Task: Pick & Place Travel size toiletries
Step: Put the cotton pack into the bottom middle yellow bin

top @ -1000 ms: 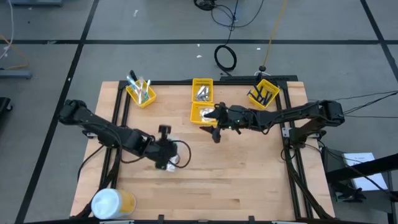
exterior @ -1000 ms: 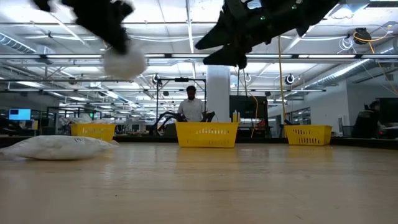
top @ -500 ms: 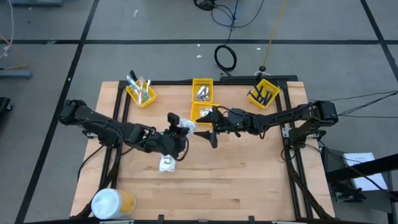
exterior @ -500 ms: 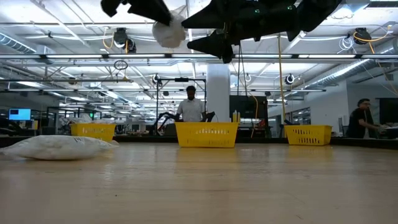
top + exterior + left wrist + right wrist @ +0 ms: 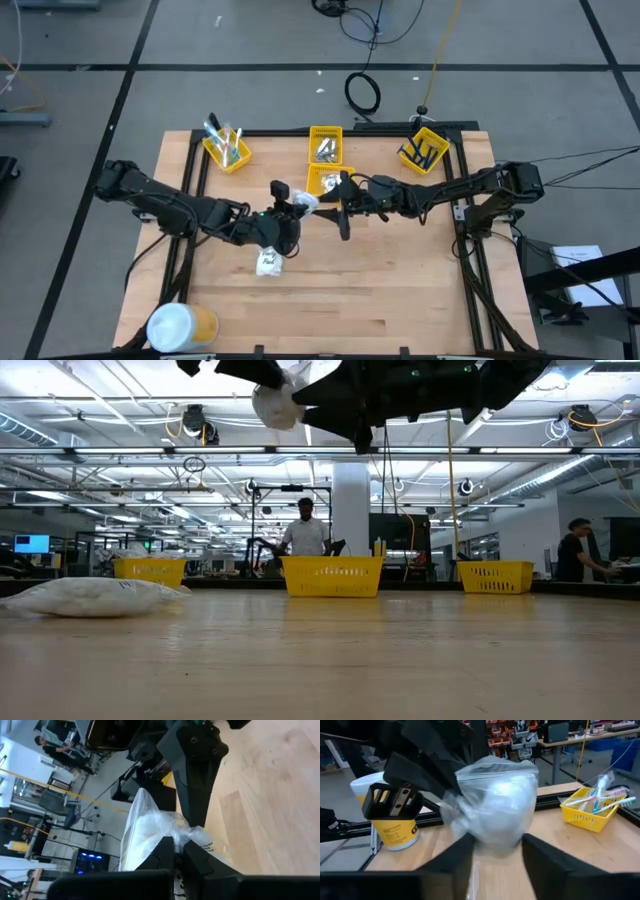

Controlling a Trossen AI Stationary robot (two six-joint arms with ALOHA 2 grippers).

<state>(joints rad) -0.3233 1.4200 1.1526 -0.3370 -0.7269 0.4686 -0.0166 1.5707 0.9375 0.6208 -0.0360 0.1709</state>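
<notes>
Plastic-wrapped packet (image 5: 304,201) — aloft mid-worktop (image 5: 400,290), clenched in left claw (image 5: 297,207), risen from a second ago. Right claw (image 5: 496,851) — partly open, now straddling it; handover judged imminent. Second packet (image 5: 267,263) lies unpicked.

The robot has two slim black arms built of jointed segments, with black cables looping loosely along them, and the left arm (image 5: 170,208) carries a small black block near its wrist. The right arm (image 5: 470,185) ends in a right gripper (image 5: 495,851) with broad, flat, matte dark fingers (image 5: 547,865). The left gripper (image 5: 179,851) has angular black fingers with bevelled edges.
</notes>
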